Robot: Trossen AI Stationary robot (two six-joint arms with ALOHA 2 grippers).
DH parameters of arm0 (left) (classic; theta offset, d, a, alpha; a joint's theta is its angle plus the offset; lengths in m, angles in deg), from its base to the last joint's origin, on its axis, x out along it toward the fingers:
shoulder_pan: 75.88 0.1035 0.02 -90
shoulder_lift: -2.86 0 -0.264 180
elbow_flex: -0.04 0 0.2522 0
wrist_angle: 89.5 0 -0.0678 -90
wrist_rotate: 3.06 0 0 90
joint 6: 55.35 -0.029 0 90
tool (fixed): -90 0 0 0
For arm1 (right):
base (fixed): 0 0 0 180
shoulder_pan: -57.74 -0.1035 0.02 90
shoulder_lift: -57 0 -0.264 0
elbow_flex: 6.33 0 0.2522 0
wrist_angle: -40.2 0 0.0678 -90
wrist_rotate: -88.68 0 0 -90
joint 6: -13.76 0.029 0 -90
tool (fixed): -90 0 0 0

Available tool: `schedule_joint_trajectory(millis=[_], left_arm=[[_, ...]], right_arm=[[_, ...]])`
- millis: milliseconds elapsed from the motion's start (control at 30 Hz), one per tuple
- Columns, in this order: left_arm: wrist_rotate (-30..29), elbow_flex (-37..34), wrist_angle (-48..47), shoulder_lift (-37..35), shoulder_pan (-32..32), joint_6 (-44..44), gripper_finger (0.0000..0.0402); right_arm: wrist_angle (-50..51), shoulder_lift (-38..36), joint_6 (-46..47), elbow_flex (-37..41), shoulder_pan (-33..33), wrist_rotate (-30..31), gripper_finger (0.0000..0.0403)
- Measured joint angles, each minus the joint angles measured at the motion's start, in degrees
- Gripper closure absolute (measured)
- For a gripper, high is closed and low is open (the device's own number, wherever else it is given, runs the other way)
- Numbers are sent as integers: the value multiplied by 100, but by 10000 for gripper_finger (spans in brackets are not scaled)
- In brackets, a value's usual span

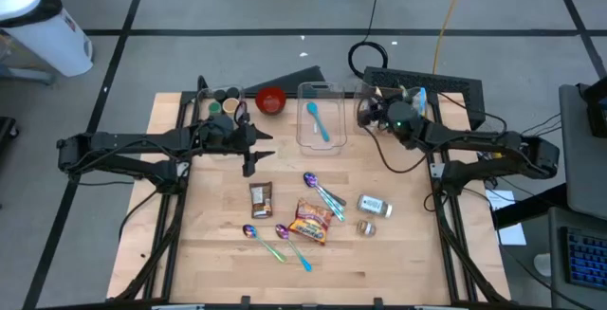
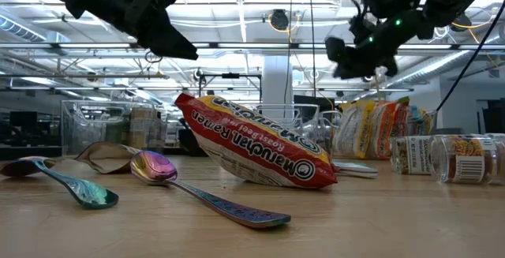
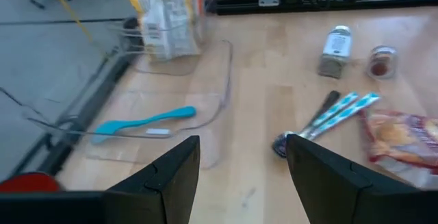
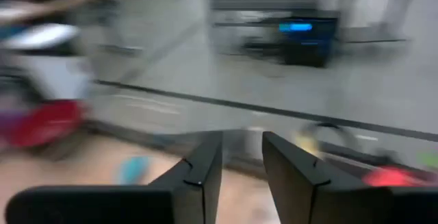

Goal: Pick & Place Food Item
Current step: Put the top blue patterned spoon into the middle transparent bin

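Right gripper [image 4: 241,159] up over the table's far edge by the clear tray [image 1: 321,118], its 2 fingers slightly apart, holding nothing. Left gripper [image 3: 243,176] hangs half open, empty. Ramen packet [image 1: 311,220] lies mid-table between the spoons [image 1: 322,191].

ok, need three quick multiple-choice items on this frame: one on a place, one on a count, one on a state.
1. Where does the light blue plastic spatula lie?
A. In the clear plastic container
B. In the red round bowl
C. On the bare wooden table

2. How many iridescent metal spoons lie on the table?
A. One
B. Two
C. Five

3. What is the left end effector doing?
A. Gripping a spoon
B. Open and empty
C. Shut on the ramen packet

Key: 1 A, the spatula sits inside the container walls. 2 C, the high view shows three crossed in the middle and two near the front. 3 B, the left wrist view shows its fingers apart with nothing between them.
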Motion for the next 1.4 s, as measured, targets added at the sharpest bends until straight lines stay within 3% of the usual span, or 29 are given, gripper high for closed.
schedule_joint_trajectory(millis=[233, 333, 633, 800, 933, 1133, 1400], left_arm=[[-672, 1, -154, 0, 4, -454, 176], [-665, 0, -249, 0, 4, -490, 176], [-628, 2, -1148, 0, -134, -148, 176], [-617, 2, -1577, 0, -399, 582, 176], [-620, 2, -1531, 4, -712, 1096, 176], [-622, 2, -1025, 4, -1145, 1762, 176], [-873, 2, 21, 198, -1555, 2338, 176]], right_arm=[[-294, 12, -194, 0, -78, -2622, 289], [-412, 199, -370, 0, -313, -3219, 289], [-2177, 965, -1133, 0, -1255, -4031, 289], [-2566, 1176, -1508, 0, -1601, -4036, 289], [-2419, 1179, -1650, 0, -1696, -4110, 289], [-1893, 1178, -1667, 0, -1694, -4695, 282], [-516, 1177, -2310, 0, -1924, -4725, 227]])
